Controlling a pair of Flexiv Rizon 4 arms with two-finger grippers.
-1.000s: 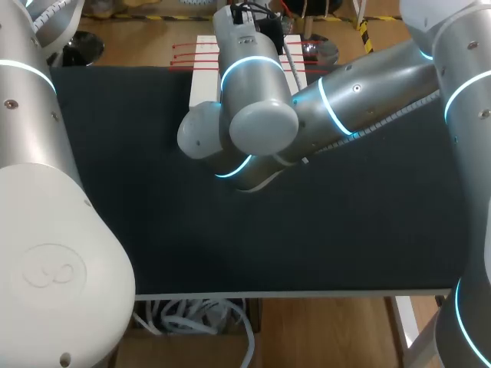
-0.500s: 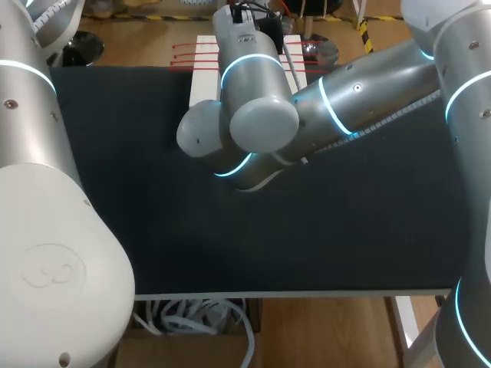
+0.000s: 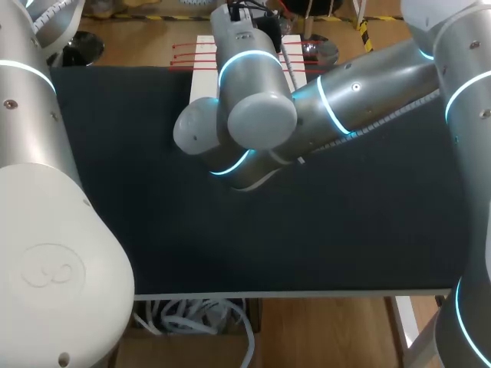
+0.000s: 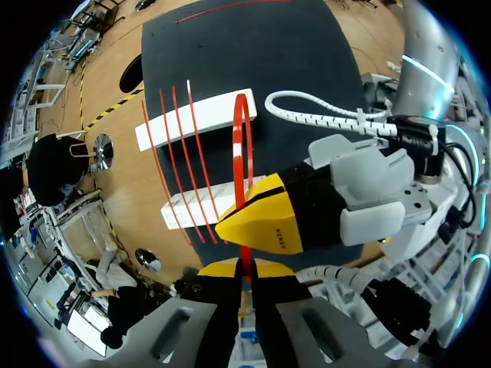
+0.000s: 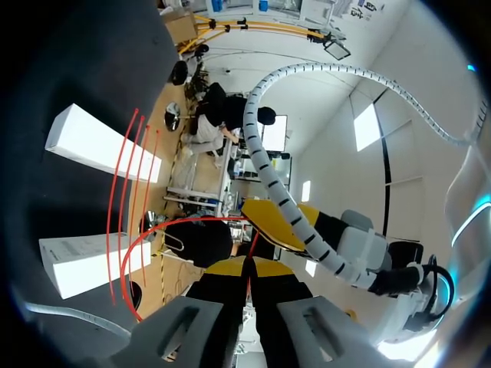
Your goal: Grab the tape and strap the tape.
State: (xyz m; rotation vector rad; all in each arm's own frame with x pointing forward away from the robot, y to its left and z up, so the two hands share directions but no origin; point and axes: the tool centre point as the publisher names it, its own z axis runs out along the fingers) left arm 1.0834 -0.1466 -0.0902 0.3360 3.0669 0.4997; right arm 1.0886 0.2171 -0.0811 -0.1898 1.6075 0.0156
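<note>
Red tape point(image 4: 240, 153) clamped in left tool point(image 4: 244, 268); right tool point(image 5: 247, 268) also closed on it; loop evidently held between them.

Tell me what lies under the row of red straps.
Two white bars lie under the red straps, crosswise. In the head view my right arm covers most of them.

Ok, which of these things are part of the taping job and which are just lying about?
In the job: red tape loop, left claw, right claw.
Lying about: spare red strips, white blocks, black mat.
</note>
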